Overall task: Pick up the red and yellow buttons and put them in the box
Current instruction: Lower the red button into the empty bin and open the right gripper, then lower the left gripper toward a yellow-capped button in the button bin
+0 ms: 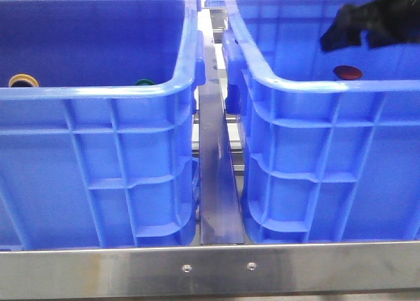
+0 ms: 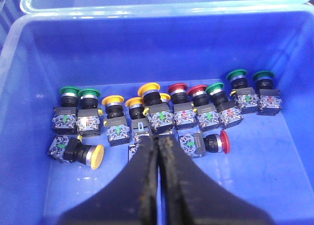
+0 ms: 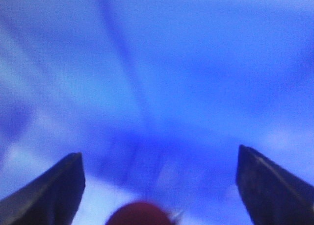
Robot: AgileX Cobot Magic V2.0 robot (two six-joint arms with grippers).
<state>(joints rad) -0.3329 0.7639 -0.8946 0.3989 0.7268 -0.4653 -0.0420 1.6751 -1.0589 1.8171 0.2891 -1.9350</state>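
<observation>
Two blue crates stand side by side on my bench [image 1: 210,271], a metal rail [image 1: 215,183] between them.

My left fingers [image 2: 158,151] are pressed together, nothing between them, and they hang over the left crate [image 2: 29,87]. Ahead of their tips, on that crate's floor, lies a crowd of push buttons with dark bodies. Farthest to one side ahead of the tips stand two green-capped buttons [image 2: 69,91], and nearer to me than those a yellow button [image 2: 96,156] lies on its side. Straight ahead of the tips are more yellow caps [image 2: 148,89], the closest switch bodies just beyond the tips. Past them come two red-capped buttons [image 2: 178,88], then more green ones [image 2: 236,75] toward the far corner, and a red button [image 2: 224,141] lying on its side just off my tips. From the front only a yellow cap [image 1: 23,80] and a green one [image 1: 144,82] peek over that crate's rim.

My right fingers [image 3: 159,181] are spread wide inside the right crate [image 1: 328,163]. A red button [image 3: 140,214] sits between them, close to my wrist, touching neither finger as far as I can tell; the view is badly blurred. From the front, my right arm [image 1: 374,19] reaches in over the crate, and a dark red cap [image 1: 348,72] shows just above the near rim.
</observation>
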